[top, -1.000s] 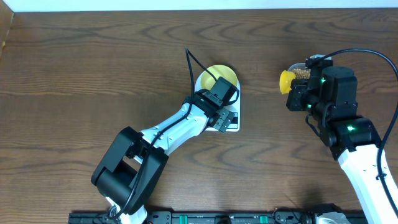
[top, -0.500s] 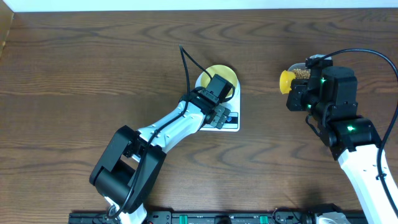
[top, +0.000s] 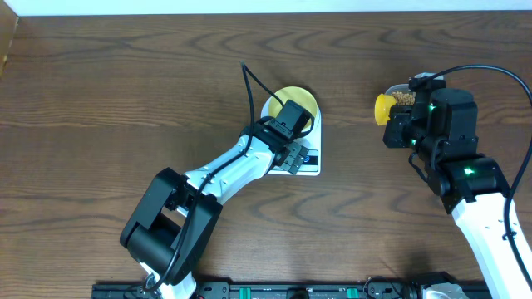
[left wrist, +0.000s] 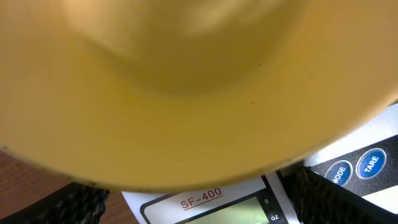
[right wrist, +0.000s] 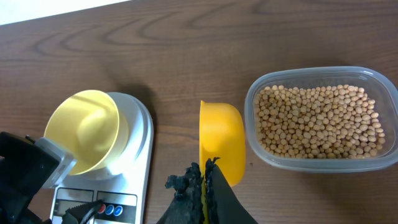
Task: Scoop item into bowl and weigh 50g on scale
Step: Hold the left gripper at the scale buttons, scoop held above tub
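The pale-yellow bowl (top: 297,101) (right wrist: 84,130) sits on the white scale (top: 309,166) (right wrist: 134,162) (left wrist: 168,202) at mid-table. My left gripper (top: 293,149) (left wrist: 202,200) hovers over the scale's display, open wide, its black fingertips (left wrist: 81,202) level with the bowl's (left wrist: 186,112) near rim and holding nothing. To the right, my right gripper (right wrist: 205,180) (top: 392,123) is shut on the handle of a bright yellow scoop (right wrist: 221,140) (top: 382,108). The beans (right wrist: 320,118) (top: 404,97) fill a clear tub just right of the scoop.
The clear tub's wall (right wrist: 311,158) stands close beside the scoop, and my right arm hides most of it from overhead. The left arm's black cable (top: 249,83) loops up beside the bowl. The scale's buttons (left wrist: 371,163) lie by the left gripper's right finger.
The left gripper has edged slightly left, then held still. The right arm and scoop have not moved.
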You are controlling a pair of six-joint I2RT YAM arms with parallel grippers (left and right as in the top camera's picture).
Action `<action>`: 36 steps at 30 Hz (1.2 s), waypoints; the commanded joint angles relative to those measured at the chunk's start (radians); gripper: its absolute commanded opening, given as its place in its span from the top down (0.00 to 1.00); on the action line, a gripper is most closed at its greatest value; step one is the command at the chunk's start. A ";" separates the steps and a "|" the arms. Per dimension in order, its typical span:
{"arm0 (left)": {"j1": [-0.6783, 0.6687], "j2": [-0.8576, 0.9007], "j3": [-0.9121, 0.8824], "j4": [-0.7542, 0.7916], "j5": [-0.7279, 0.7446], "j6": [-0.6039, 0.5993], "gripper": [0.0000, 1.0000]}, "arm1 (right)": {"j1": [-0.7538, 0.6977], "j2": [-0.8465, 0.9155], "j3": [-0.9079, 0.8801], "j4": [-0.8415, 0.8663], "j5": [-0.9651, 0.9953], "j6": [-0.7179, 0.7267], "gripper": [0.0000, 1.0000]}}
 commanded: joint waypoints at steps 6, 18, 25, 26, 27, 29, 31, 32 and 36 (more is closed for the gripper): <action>-0.003 0.015 -0.009 -0.016 0.047 0.010 0.03 | -0.005 0.001 0.021 0.002 0.015 -0.015 0.99; -0.003 0.015 -0.009 -0.019 0.036 0.010 0.03 | -0.005 0.001 0.021 0.002 0.015 -0.015 0.99; -0.002 0.015 -0.009 -0.020 -0.014 0.010 0.03 | -0.005 0.001 0.021 0.002 0.015 -0.015 0.99; -0.002 0.015 -0.009 -0.019 -0.014 0.010 0.03 | -0.005 0.001 0.021 0.002 0.015 -0.015 0.99; -0.002 0.015 -0.009 -0.019 -0.014 0.010 0.03 | -0.005 0.001 0.021 0.002 0.015 -0.015 0.99; -0.002 0.015 -0.009 -0.019 -0.014 0.010 0.03 | -0.005 0.001 0.021 0.002 0.015 -0.015 0.99; -0.002 0.015 -0.009 -0.019 -0.014 0.010 0.03 | -0.005 0.001 0.021 0.002 0.015 -0.015 0.99; -0.002 0.015 -0.009 -0.019 -0.014 0.010 0.03 | -0.005 0.001 0.021 0.002 0.015 -0.015 0.99; -0.002 0.015 -0.009 -0.018 -0.014 0.010 0.03 | -0.005 0.001 0.021 0.002 0.015 -0.015 0.99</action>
